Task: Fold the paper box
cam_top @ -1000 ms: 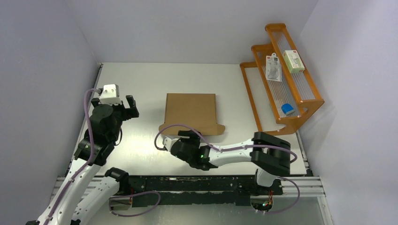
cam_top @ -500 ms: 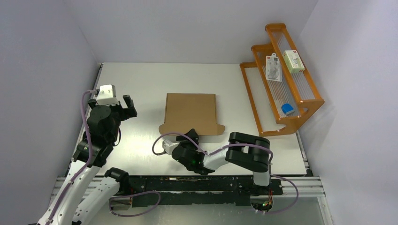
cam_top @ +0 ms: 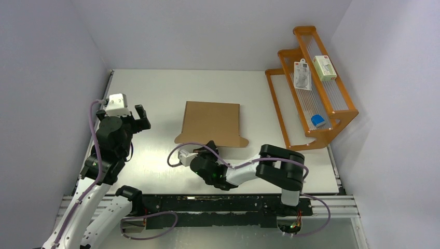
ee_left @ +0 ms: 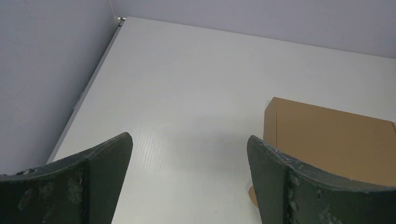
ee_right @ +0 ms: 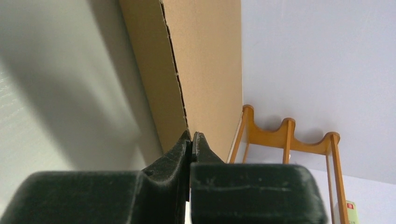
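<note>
Task looks mostly done, judging by how things lie. The plain brown corrugated cardboard box (cam_top: 211, 120) sits roughly mid-table on the white tabletop (cam_top: 155, 91), already a shallow flat rectangle with its top panel down. What seems unfinished is the near edge: a flap with rounded ears sticks out onto the table toward the arms instead of being tucked in. So probably only that front closure is left, though the far side and the inside aren't visible.

The right gripper (cam_top: 209, 147) is low at that near flap. In its wrist view the right gripper (ee_right: 191, 139) has its jaws squeezed together with barely a slit between them, and the box (ee_right: 205, 60) edge runs right down to the tips. Can't tell whether it's actually nipping a sliver of cardboard or just touching it.

The left gripper (cam_top: 141, 118) hangs off to the left, well apart from the box, jaws spread wide with nothing between them. Its own camera shows the left gripper (ee_left: 189, 140) over bare table and the box (ee_left: 327, 144) off to one side.

The orange wire-fronted rack (cam_top: 311, 93) with small packages stands at the right, not involved.
</note>
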`<state>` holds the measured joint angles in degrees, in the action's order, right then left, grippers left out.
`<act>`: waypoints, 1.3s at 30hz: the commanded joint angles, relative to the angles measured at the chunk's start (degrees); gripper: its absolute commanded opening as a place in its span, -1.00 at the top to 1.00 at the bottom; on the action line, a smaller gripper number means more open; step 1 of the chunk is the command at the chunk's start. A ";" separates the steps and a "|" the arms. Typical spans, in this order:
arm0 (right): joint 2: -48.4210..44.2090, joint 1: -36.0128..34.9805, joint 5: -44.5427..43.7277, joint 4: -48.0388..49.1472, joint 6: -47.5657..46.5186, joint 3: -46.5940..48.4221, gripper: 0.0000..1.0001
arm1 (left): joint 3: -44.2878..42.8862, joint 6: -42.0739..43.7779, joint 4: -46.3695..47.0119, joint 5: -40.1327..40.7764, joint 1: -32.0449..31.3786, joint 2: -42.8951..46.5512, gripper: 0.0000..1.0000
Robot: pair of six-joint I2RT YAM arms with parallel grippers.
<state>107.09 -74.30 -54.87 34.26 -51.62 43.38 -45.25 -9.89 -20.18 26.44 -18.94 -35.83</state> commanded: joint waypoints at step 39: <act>-9.17 28.29 63.06 -86.65 18.78 59.09 1.00 | -15.55 1.50 -11.06 -23.06 1.10 -6.83 -0.94</act>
<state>94.76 -48.80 0.19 -47.55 -30.63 99.63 -60.60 -8.99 -30.20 8.67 -18.20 -41.39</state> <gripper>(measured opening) 0.019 0.968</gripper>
